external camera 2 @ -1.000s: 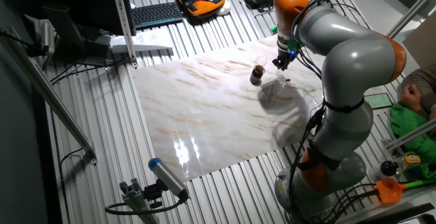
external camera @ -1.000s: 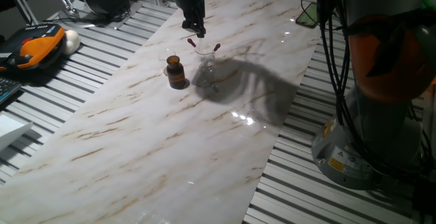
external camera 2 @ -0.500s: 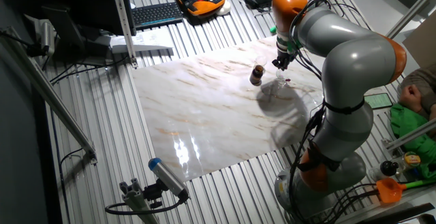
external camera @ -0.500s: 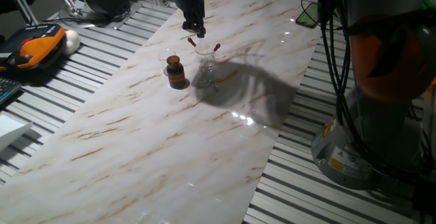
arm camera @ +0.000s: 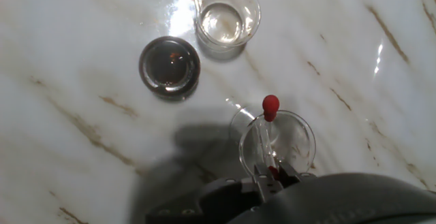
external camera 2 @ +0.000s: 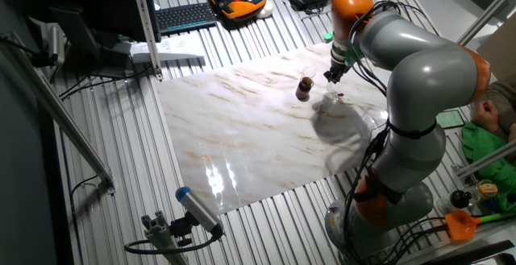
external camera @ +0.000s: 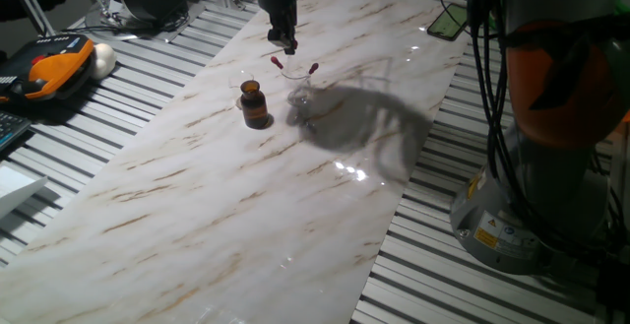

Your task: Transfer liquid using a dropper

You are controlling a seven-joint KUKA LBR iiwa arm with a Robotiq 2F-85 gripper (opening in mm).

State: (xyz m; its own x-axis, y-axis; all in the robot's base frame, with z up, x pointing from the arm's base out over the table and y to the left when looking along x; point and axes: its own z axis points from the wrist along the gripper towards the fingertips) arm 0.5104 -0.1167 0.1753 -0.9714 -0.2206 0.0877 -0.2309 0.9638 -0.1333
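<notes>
In the hand view a clear glass (arm camera: 297,133) holds a dropper (arm camera: 266,125) that leans with its red bulb up. My gripper (arm camera: 272,176) hangs right over that glass, and its fingers are closed on the red bulb of another dropper (arm camera: 273,172). From the side, the gripper (external camera: 286,44) sits just above the glass (external camera: 299,96), with two red bulbs (external camera: 277,61) sticking out beside it. In the other fixed view the gripper (external camera 2: 330,76) is over the same glass (external camera 2: 333,97). The held dropper's stem is mostly hidden.
A brown bottle (arm camera: 169,65) (external camera: 254,104) stands left of the glass, and a small clear beaker (arm camera: 226,14) with liquid is beyond it. All stand on the marble board (external camera: 226,196). An orange pendant (external camera: 54,63) and the arm's base (external camera: 532,196) flank the board.
The arm has shifted slightly to the right over the glass and its shadow on the board has moved right. The bottle and glass have not moved.
</notes>
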